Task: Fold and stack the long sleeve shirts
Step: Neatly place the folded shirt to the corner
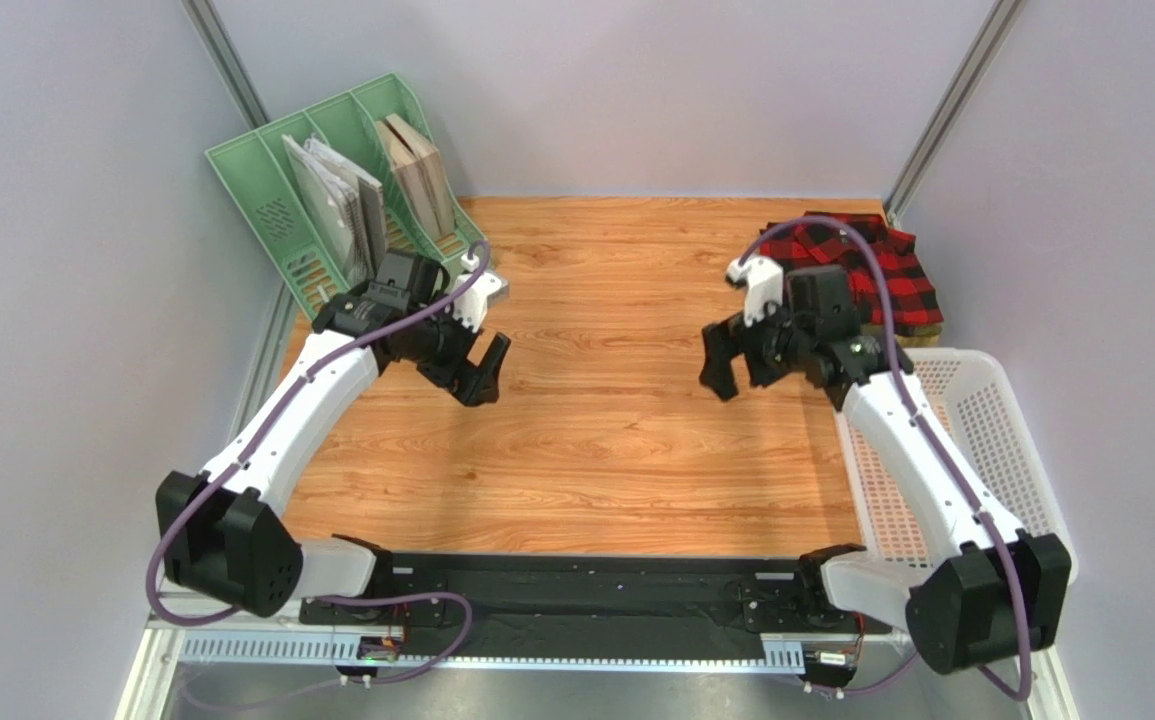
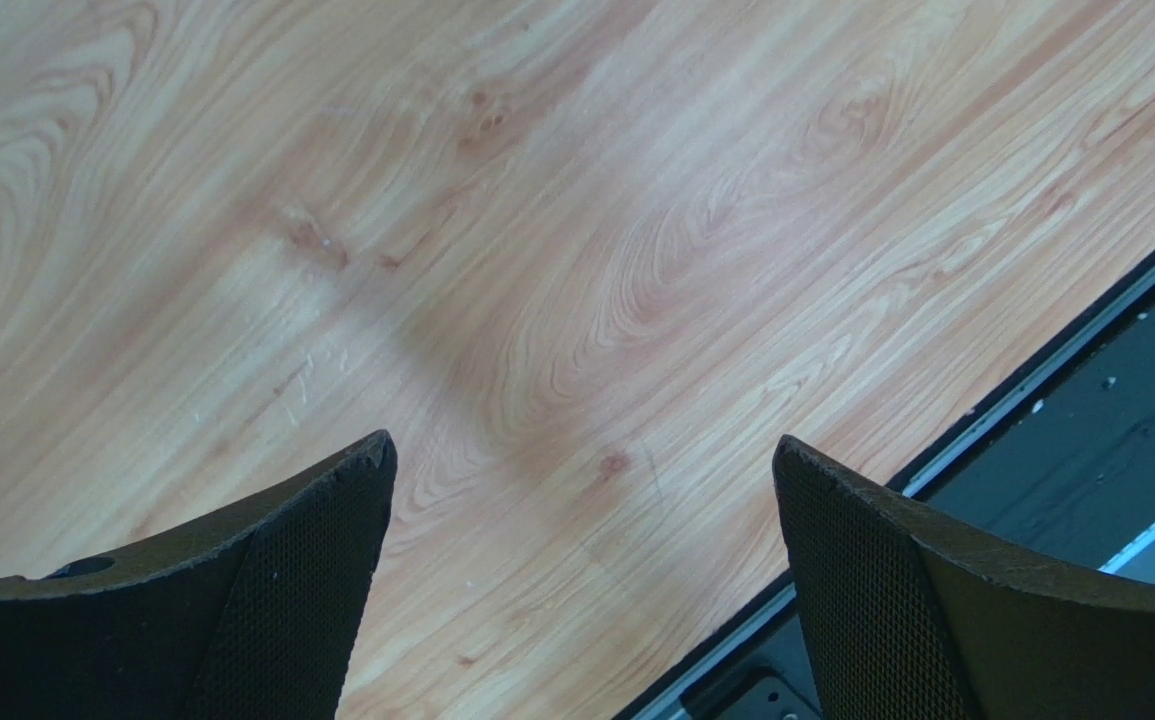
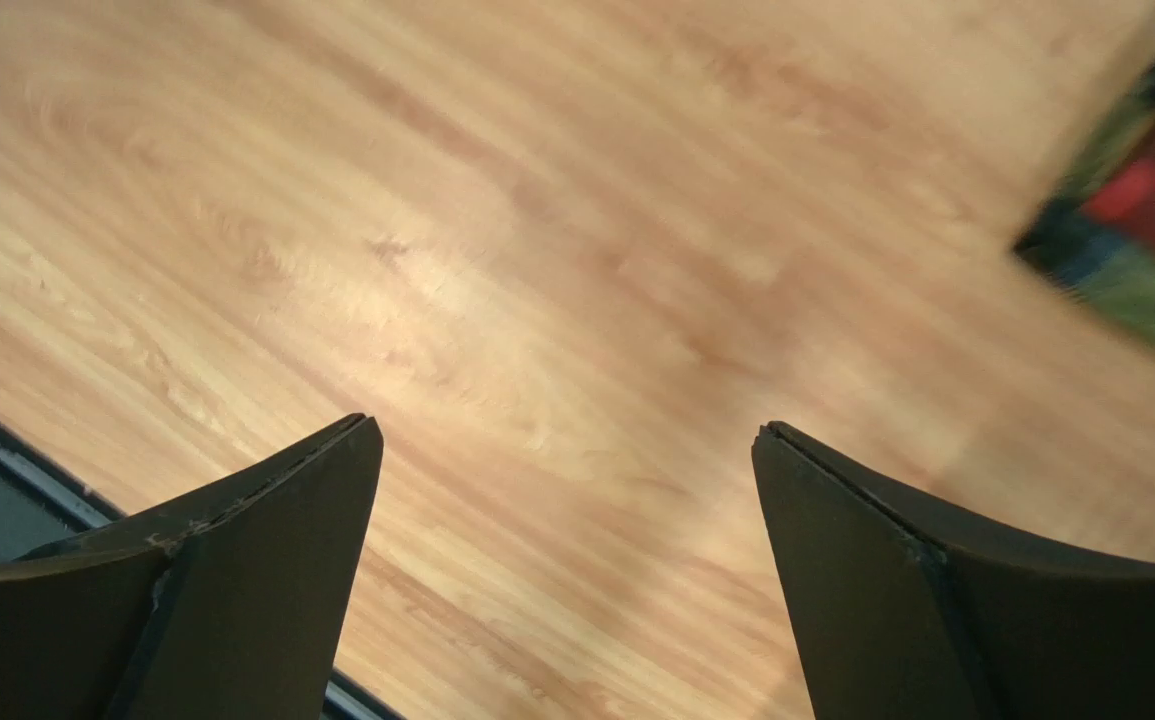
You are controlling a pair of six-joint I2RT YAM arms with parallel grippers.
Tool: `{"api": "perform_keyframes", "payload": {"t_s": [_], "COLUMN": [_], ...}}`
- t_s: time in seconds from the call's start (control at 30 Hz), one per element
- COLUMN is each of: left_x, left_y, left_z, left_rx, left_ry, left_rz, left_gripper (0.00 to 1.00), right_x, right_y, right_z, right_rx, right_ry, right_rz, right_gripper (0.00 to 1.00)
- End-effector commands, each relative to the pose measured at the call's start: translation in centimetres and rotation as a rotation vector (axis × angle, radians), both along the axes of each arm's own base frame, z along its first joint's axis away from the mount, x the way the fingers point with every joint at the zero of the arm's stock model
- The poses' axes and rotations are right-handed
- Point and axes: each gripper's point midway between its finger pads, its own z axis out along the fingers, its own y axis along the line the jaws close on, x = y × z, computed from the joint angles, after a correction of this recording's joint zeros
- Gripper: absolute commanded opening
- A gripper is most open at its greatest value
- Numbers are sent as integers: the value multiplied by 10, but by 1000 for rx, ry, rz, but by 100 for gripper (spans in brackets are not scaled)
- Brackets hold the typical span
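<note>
Both end effectors are held apart and empty over bare wood. The left end effector [image 1: 481,369] sits left of centre and the right end effector [image 1: 738,365] right of centre in the overhead view. Each wrist view confirms this: nothing but wood grain is seen between the spread fingers of the left end effector [image 2: 583,450] and of the right end effector [image 3: 568,428].

No garment is laid out on the tabletop [image 1: 613,465] in the lower and middle parts of the frame. A white plastic basket [image 1: 996,450] is set at the right edge, and no shirt can be made out in the part of it not hidden by the right arm. Further up, in the upper right of the frame, a red-and-black plaid shirt [image 1: 921,293] lies folded into a compact block, well apart from both end effectors.

In the right wrist view a blurred fabric corner [image 3: 1147,225] is caught at the upper right, with red, green and dark patches. The green suggests a second shirt folded under the red one, but this cannot be confirmed. In the upper left a green file rack [image 1: 275,188] holding folders is seen.

The stacking step is judged finished or nearly so. The next move calls for a check that both shirts sit squarely together, then for both arms to be drawn back.
</note>
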Motion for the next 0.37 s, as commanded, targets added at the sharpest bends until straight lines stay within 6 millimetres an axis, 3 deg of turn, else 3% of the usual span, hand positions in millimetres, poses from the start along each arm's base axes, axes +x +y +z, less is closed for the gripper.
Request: {"api": "perform_keyframes", "payload": {"t_s": [0.0, 0.13, 0.33], "left_x": [-7, -17, -17], "left_y": [11, 18, 23], "left_z": [-1, -14, -24], "left_rx": [33, 48, 64], "left_ry": [-73, -87, -99], "left_rz": [17, 19, 48], "left_gripper": [99, 99, 99], "right_x": [-24, -44, -46], "right_y": [9, 23, 27], "right_z": [-10, -26, -32], "right_rx": [3, 13, 6], "right_ry": [-32, -3, 2], "right_rz": [-24, -1, 10], "right_gripper": [100, 100, 100]}}
